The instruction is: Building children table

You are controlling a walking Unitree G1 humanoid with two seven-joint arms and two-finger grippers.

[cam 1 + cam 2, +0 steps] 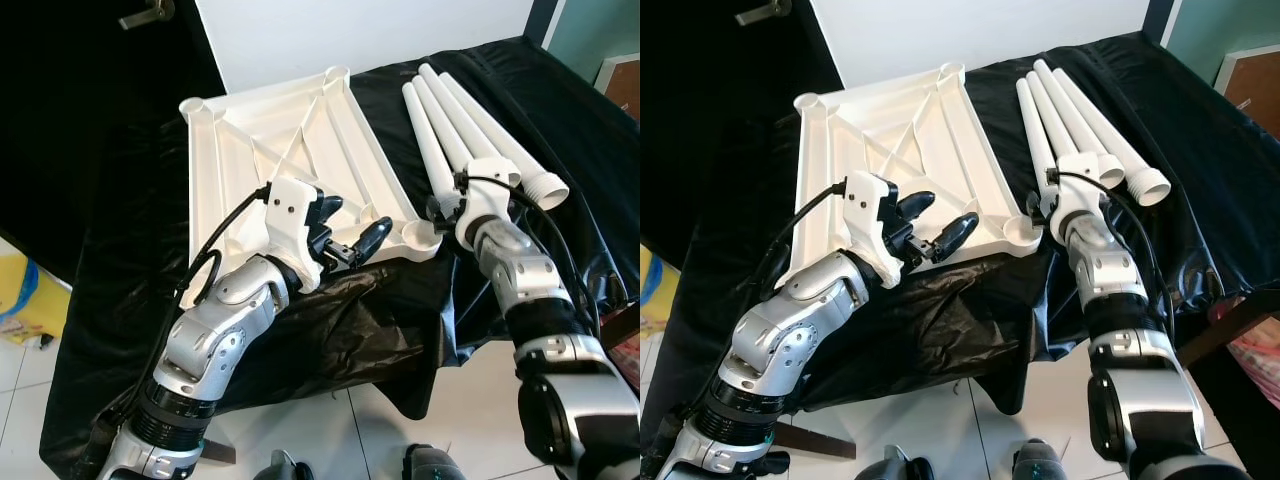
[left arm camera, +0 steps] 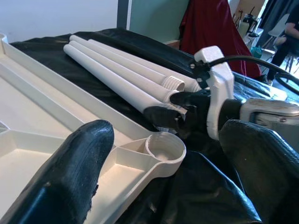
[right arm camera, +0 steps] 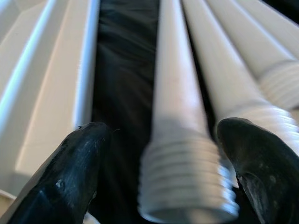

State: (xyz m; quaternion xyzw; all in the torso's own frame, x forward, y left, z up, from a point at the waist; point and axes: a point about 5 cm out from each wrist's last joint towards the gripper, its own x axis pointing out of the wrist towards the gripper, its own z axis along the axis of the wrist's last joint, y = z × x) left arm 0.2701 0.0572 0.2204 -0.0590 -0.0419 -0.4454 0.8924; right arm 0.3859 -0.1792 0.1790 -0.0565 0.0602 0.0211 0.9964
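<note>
Reaching forward, your right gripper has its fingers spread around the threaded end of the leftmost table leg. Your left gripper, fingers apart, hovers over the upturned tabletop's near edge.

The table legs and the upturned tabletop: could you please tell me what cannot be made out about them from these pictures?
- Right claw: whether its fingers touch the table leg between them; right wrist view is blurred up close.
- Threaded ends of the table legs: partly hidden by the right wrist in the eye views.
- Tabletop: its near edge is covered by the left claw.
- Corner socket: inside too shallow-angled to show threads, left wrist view.
</note>
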